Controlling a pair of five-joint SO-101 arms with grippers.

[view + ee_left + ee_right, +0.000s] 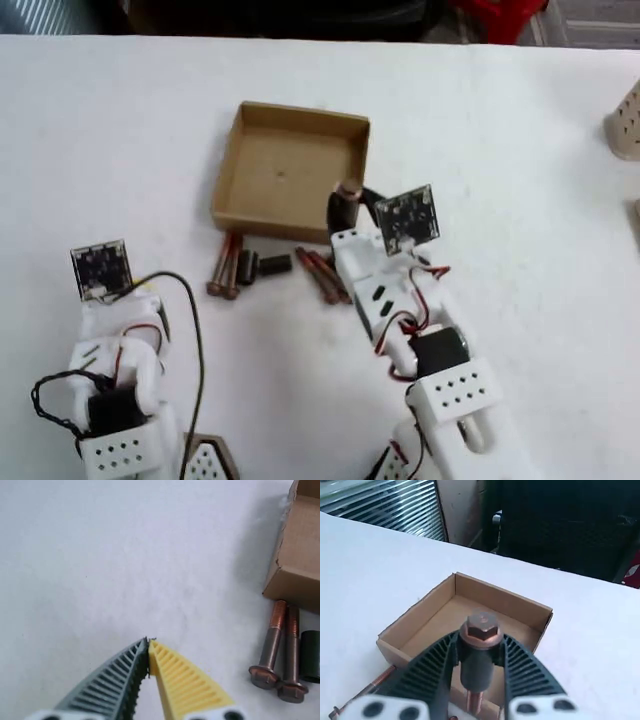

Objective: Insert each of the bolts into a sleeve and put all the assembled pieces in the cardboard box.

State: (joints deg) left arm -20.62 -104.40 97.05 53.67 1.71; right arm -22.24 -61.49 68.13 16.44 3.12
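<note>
R gripper: clamped on one assembled piece, a black sleeve w/ a copper bolt thru it. Piece is upright, head up, thread end poking out below, held over the box's robot-side right corner.
Cardboard box: open top, floor bare, sits on white table.
L gripper: fingers pressed together, nothing btwn them. Over the table, well off the box's robot-side left corner.
Left bolt pair: side by side on the table, just off the box's robot-side wall, twd its left corner.
Loose sleeves: two, black, lying btwn the bolt pairs, near the same box wall.
Right bolt pair: lying angled by the box's robot-side right corner, next to R arm.
</note>
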